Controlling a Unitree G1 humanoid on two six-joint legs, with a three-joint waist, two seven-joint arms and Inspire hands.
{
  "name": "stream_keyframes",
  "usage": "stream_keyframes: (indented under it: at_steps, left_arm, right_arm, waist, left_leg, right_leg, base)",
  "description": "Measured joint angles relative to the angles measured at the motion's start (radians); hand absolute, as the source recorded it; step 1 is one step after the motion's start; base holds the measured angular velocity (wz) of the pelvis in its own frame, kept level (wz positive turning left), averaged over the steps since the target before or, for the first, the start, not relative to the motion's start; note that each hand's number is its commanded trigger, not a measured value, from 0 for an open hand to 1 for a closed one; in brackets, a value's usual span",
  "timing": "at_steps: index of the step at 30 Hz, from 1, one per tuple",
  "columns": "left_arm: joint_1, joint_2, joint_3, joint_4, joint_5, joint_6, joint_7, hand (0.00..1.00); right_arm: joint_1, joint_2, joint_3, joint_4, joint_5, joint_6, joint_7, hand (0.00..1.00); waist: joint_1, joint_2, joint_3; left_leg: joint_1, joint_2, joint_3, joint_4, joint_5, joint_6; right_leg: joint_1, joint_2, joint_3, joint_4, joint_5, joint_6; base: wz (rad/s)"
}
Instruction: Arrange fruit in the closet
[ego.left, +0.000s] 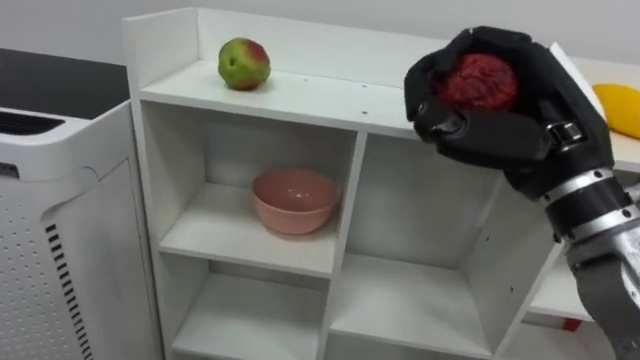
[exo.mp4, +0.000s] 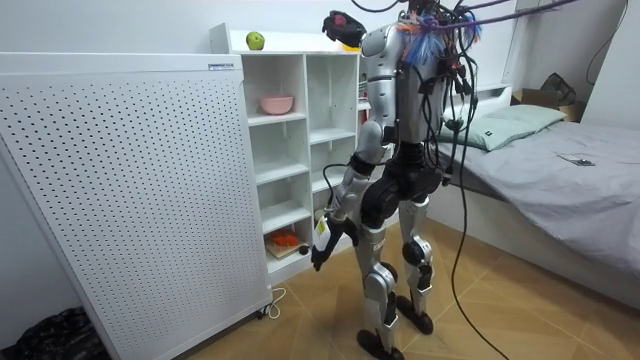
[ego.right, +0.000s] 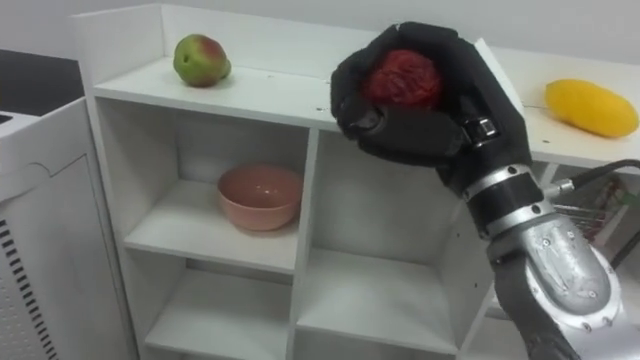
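My right hand (ego.left: 500, 110) (ego.right: 430, 105) is raised in front of the white closet (ego.left: 300, 100), level with its top board, fingers curled round a dark red bumpy fruit (ego.left: 480, 82) (ego.right: 402, 78). A green and red apple (ego.left: 244, 63) (ego.right: 201, 59) rests on the top board at the left. A yellow mango (ego.right: 592, 107) (ego.left: 620, 105) lies on the top further right. In the room view I stand facing the closet (exo.mp4: 300, 150), right hand (exo.mp4: 340, 24) up at its top, while my left hand (exo.mp4: 322, 246) hangs low by my thigh.
A pink bowl (ego.left: 294, 199) (ego.right: 260, 195) sits in the upper left compartment. The other compartments beside and below it are bare, except the bottom left one, which holds something orange-red. A white perforated panel (ego.left: 60, 230) (exo.mp4: 120, 190) stands at the closet's left. A bed (exo.mp4: 560, 170) lies behind me.
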Motion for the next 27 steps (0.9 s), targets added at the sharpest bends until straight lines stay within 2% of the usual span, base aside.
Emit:
stream_keyframes:
  at_steps: [4,8,11,13,15,16,17,18,20,22,23,24,27]
  left_arm:
    - [0.0,-0.001,-0.006,0.006,0.0,-0.001,0.001,0.0]
    - [0.0,0.002,-0.027,0.038,-0.005,0.001,0.003,0.0]
    - [0.0,0.002,-0.067,0.043,-0.009,0.003,0.016,0.0]
    - [-0.015,0.003,-0.099,0.052,-0.014,0.001,0.028,0.0]
    - [-0.051,0.002,-0.136,0.085,-0.02,0.0,0.032,0.0]
    - [-0.078,0.001,-0.152,0.105,-0.028,0.0,0.037,0.0]
    - [-0.089,0.0,-0.155,0.109,-0.032,-0.001,0.039,0.0]
    - [-0.11,-0.003,-0.162,0.116,-0.05,-0.001,0.044,0.0]
    - [-0.137,-0.006,-0.172,0.118,-0.08,-0.001,0.047,0.0]
    - [-0.164,-0.006,-0.187,0.138,-0.134,-0.013,0.063,0.0]
    - [-0.173,-0.006,-0.194,0.148,-0.146,-0.019,0.066,0.0]
    - [-0.186,-0.006,-0.202,0.159,-0.172,-0.023,0.07,0.0]
    - [-0.214,-0.007,-0.212,0.164,-0.241,-0.026,0.086,0.0]
  right_arm:
    - [0.033,0.06,0.001,-0.023,0.004,0.001,0.037,1.0]
    - [0.073,0.079,0.034,-0.019,0.014,0.002,0.069,1.0]
    - [0.13,0.1,0.072,0.032,0.042,0.001,0.085,1.0]
    - [0.175,0.128,0.113,0.127,0.044,0.001,0.093,1.0]
    - [0.175,0.144,0.136,0.258,0.047,0.0,0.108,1.0]
    - [0.175,0.162,0.141,0.349,0.046,0.001,0.105,1.0]
    - [0.175,0.169,0.143,0.389,0.047,0.002,0.101,1.0]
    - [0.176,0.18,0.148,0.457,0.047,0.003,0.094,1.0]
    - [0.173,0.2,0.148,0.551,0.081,0.002,0.087,1.0]
    - [0.16,0.225,0.147,0.688,0.161,-0.002,0.06,1.0]
    - [0.156,0.23,0.147,0.722,0.168,-0.003,0.057,1.0]
    - [0.142,0.236,0.148,0.787,0.182,-0.003,0.048,1.0]
    - [0.104,0.238,0.142,0.889,0.208,-0.003,0.013,1.0]
  waist:
    - [0.0,0.001,0.0005]
    - [0.012,0.012,-0.0017]
    - [0.022,0.014,-0.0014]
    - [0.027,0.015,-0.0017]
    - [0.025,0.024,0.0044]
    - [0.026,0.026,0.0045]
    - [0.028,0.026,0.0045]
    - [0.028,0.033,0.0093]
    - [0.03,0.045,0.0121]
    - [0.031,0.055,0.0178]
    - [0.03,0.056,0.0181]
    - [0.028,0.059,0.0206]
    - [0.029,0.064,0.0297]
  left_leg:
    - [-0.004,0.0,-0.001,0.002,0.0,0.0]
    - [-0.002,0.003,0.001,0.001,0.0,0.0]
    - [-0.008,0.002,0.001,0.008,0.0,0.0]
    - [-0.037,0.004,0.002,0.021,0.0,0.0]
    - [-0.07,0.003,0.001,0.042,0.0,0.0]
    - [-0.097,0.004,0.001,0.054,0.0,0.001]
    - [-0.112,0.004,0.001,0.06,0.001,0.003]
    - [-0.142,0.004,0.002,0.075,0.002,0.005]
    - [-0.191,0.004,0.003,0.094,0.006,0.008]
    - [-0.24,0.004,0.004,0.116,0.008,0.01]
    - [-0.253,0.003,0.003,0.122,0.008,0.011]
    - [-0.282,0.003,0.002,0.137,0.01,0.013]
    - [-0.372,-0.009,0.002,0.177,0.017,0.024]
  right_leg:
    - [-0.002,-0.001,0.001,0.0,0.0,0.0]
    - [-0.001,0.0,0.002,0.001,0.0,0.0]
    - [-0.005,-0.001,0.004,0.002,0.0,0.0]
    - [-0.033,-0.004,-0.002,0.009,0.0,0.0]
    - [-0.061,-0.007,-0.004,0.024,0.002,-0.003]
    - [-0.084,-0.008,-0.003,0.028,0.003,-0.005]
    - [-0.1,-0.009,-0.003,0.035,0.003,-0.005]
    - [-0.134,-0.01,-0.003,0.053,0.004,-0.007]
    - [-0.184,-0.015,-0.008,0.071,0.006,-0.01]
    - [-0.249,-0.026,-0.012,0.126,-0.003,-0.015]
    - [-0.264,-0.03,-0.014,0.139,-0.006,-0.016]
    - [-0.298,-0.043,-0.025,0.169,-0.012,-0.017]
    - [-0.406,-0.066,-0.03,0.25,-0.026,-0.021]
  base:
    - [0.0]
    - [0.0]
    - [0.0]
    - [0.0]
    - [0.0]
    - [0.0]
    - [-0.04]
    - [-0.03]
    - [-0.04]
    - [-0.02]
    - [0.0]
    - [0.04]
    - [0.07]
